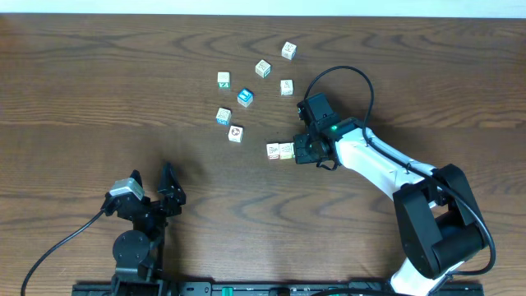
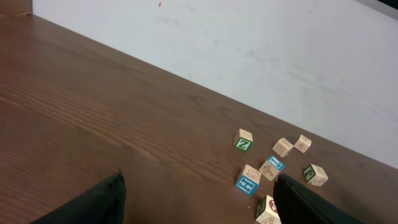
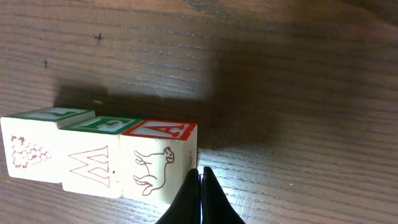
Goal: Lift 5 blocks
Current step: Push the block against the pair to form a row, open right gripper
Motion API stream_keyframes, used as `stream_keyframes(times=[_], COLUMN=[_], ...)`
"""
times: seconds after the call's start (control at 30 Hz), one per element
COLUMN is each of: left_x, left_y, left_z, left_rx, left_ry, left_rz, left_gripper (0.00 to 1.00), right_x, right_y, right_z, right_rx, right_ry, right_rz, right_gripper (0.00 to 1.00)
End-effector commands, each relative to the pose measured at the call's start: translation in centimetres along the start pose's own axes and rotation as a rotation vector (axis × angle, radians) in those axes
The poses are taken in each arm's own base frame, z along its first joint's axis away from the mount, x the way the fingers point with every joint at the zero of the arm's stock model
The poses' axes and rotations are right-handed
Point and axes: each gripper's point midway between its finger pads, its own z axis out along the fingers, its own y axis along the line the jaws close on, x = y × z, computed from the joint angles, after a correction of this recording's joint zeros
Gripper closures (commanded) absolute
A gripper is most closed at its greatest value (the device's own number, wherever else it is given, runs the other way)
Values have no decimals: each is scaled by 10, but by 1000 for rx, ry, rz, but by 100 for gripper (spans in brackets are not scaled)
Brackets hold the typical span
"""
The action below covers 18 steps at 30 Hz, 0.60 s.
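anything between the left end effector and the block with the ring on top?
Nothing. The overhead view shows only bare wooden table between the open left end effector and the ring block.

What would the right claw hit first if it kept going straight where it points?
Probably the red-topped animal block, the near end of the row of blocks; the shut right claw looks almost against its edge, though depth is unclear.

Your right gripper [image 1: 298, 151] sits just beside three blocks [image 1: 274, 150]; your left gripper [image 1: 153, 176], jaws wide, is well apart.
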Motion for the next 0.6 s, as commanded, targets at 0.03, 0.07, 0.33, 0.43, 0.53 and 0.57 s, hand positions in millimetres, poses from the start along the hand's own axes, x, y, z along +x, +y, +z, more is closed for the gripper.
stream_keyframes(times=[0.03, 0.07, 0.33, 0.43, 0.53, 0.57], left_x=[15, 15, 15, 15, 15, 15], left_y=[9, 9, 9, 9, 9, 9], left_z=[1, 1, 1, 1, 1, 1], left_rx=[-30, -30, -30, -30, -30, -30], left_ry=[45, 45, 45, 45, 45, 45], left_rz=[17, 17, 17, 17, 17, 17], left_gripper=[23, 24, 24, 23, 24, 23], right_x=[5, 6, 3, -1, -5, -7], right_y=[6, 7, -14, -31, -48, -50], right_z=[2, 2, 2, -1, -7, -8], right_rx=[-15, -16, 91, 138, 160, 161], right_ry=[14, 15, -5, -9, 5, 4], right_rz=[-13, -17, 1, 27, 69, 74], right_gripper=[99, 99, 96, 87, 89, 89])
